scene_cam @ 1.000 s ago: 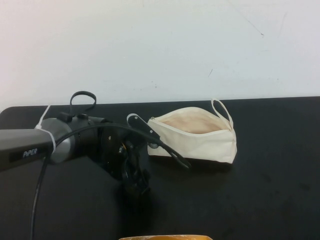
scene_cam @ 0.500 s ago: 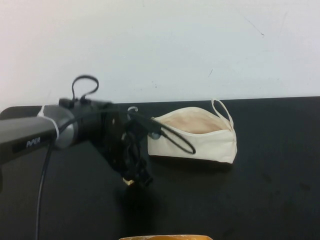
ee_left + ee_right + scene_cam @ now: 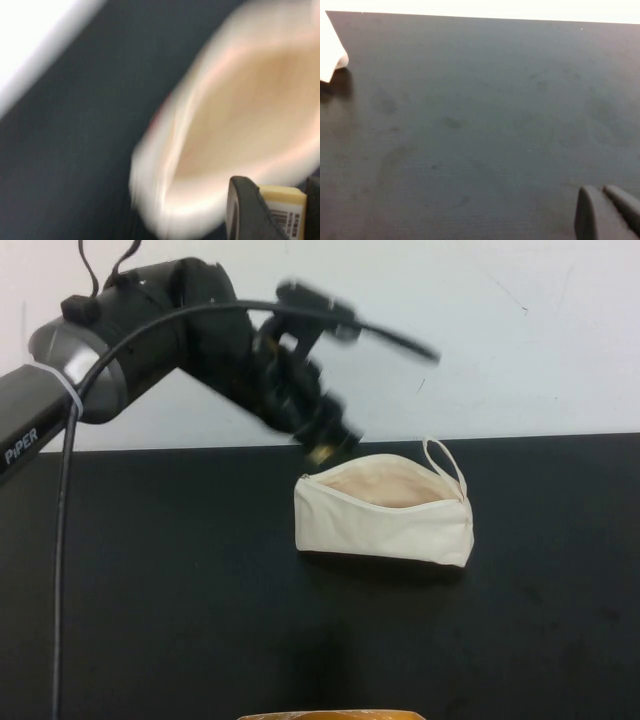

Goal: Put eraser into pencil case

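The cream-white pencil case [image 3: 385, 510] lies on the black table at centre right, zip open, beige lining showing, loop strap at its right end. My left gripper [image 3: 325, 445] hangs in the air just above the case's left end, shut on the tan-yellow eraser [image 3: 321, 452]. In the left wrist view the eraser [image 3: 285, 212] with its barcode label sits between the dark fingers [image 3: 247, 210], with the open mouth of the case [image 3: 240, 115] right below. My right gripper [image 3: 607, 212] is shut, low over bare table, out of the high view.
A corner of the case [image 3: 331, 55] shows at the edge of the right wrist view. The black table [image 3: 150, 580] spreads to the left and front. An orange-yellow object [image 3: 330, 715] peeks in at the front edge. A white wall stands behind.
My left gripper has risen from the table in front-left of the case, carrying the eraser up and right to above the case's left end. The case has not moved.
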### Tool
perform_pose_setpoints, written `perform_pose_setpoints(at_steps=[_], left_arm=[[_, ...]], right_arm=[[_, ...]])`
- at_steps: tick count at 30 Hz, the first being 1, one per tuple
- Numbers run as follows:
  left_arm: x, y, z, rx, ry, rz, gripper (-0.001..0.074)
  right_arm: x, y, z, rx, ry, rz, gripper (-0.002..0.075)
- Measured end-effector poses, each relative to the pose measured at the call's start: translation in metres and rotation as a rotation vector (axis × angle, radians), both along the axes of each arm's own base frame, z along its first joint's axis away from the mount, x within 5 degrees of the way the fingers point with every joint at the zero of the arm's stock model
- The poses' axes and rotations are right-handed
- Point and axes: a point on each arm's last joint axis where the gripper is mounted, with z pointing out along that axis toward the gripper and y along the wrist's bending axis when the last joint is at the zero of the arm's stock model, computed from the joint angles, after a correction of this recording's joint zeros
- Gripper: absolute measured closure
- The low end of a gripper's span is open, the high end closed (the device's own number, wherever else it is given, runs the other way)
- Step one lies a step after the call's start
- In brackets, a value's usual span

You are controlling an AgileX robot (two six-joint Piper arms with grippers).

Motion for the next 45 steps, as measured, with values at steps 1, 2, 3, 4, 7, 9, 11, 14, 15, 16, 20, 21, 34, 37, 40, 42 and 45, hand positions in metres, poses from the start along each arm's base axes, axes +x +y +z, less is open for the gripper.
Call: perform_pose_setpoints(at_steps=[1, 2, 3, 4, 7, 9, 11, 14, 15, 16, 20, 21, 34, 37, 40, 42, 45], left_arm=[[0.005, -0.006, 0.006, -0.095, -0.045, 0.027, 0.0549], [0.008, -0.009, 0.008, -0.155, -0.071, 0.045, 0.0549], [0.012, -0.013, 0.011, -0.209, -0.109, 0.058, 0.0549], [0.017, -0.016, 0.011, -0.256, -0.133, 0.07, 0.0549], [0.024, -0.022, 0.001, -0.297, -0.157, 0.055, 0.0549], [0.028, -0.024, -0.011, -0.262, -0.155, 0.013, 0.0549], [0.03, -0.026, -0.022, -0.237, -0.141, -0.013, 0.0549], [0.031, -0.029, -0.03, -0.214, -0.134, -0.033, 0.0545], [0.031, -0.028, -0.03, -0.207, -0.136, -0.035, 0.0522], [0.031, -0.028, -0.031, -0.202, -0.139, -0.037, 0.0491], [0.03, -0.028, -0.033, -0.152, -0.147, -0.064, 0.0295], [0.03, -0.027, -0.034, -0.125, -0.153, -0.075, 0.0269], [-0.028, 0.017, 0.078, 0.096, -0.369, -0.103, 0.0713], [-0.056, 0.029, 0.113, 0.055, -0.402, -0.093, 0.0728], [-0.084, 0.041, 0.143, 0.026, -0.449, -0.09, 0.0732], [-0.101, 0.048, 0.16, 0.006, -0.482, -0.09, 0.0734], [-0.119, 0.054, 0.176, -0.041, -0.509, -0.092, 0.0735]], right_arm=[[0.0, 0.0, 0.0, 0.0, 0.0, 0.0, 0.0726], [0.0, 0.0, 0.0, 0.0, 0.0, 0.0, 0.0726], [0.0, 0.0, 0.0, 0.0, 0.0, 0.0, 0.0726], [0.0, 0.0, 0.0, 0.0, 0.0, 0.0, 0.0726], [0.0, 0.0, 0.0, 0.0, 0.0, 0.0, 0.0726], [0.0, 0.0, 0.0, 0.0, 0.0, 0.0, 0.0726], [0.0, 0.0, 0.0, 0.0, 0.0, 0.0, 0.0726], [0.0, 0.0, 0.0, 0.0, 0.0, 0.0, 0.0726], [0.0, 0.0, 0.0, 0.0, 0.0, 0.0, 0.0726], [0.0, 0.0, 0.0, 0.0, 0.0, 0.0, 0.0726], [0.0, 0.0, 0.0, 0.0, 0.0, 0.0, 0.0726], [0.0, 0.0, 0.0, 0.0, 0.0, 0.0, 0.0726], [0.0, 0.0, 0.0, 0.0, 0.0, 0.0, 0.0726], [0.0, 0.0, 0.0, 0.0, 0.0, 0.0, 0.0726], [0.0, 0.0, 0.0, 0.0, 0.0, 0.0, 0.0726], [0.0, 0.0, 0.0, 0.0, 0.0, 0.0, 0.0726], [0.0, 0.0, 0.0, 0.0, 0.0, 0.0, 0.0726]])
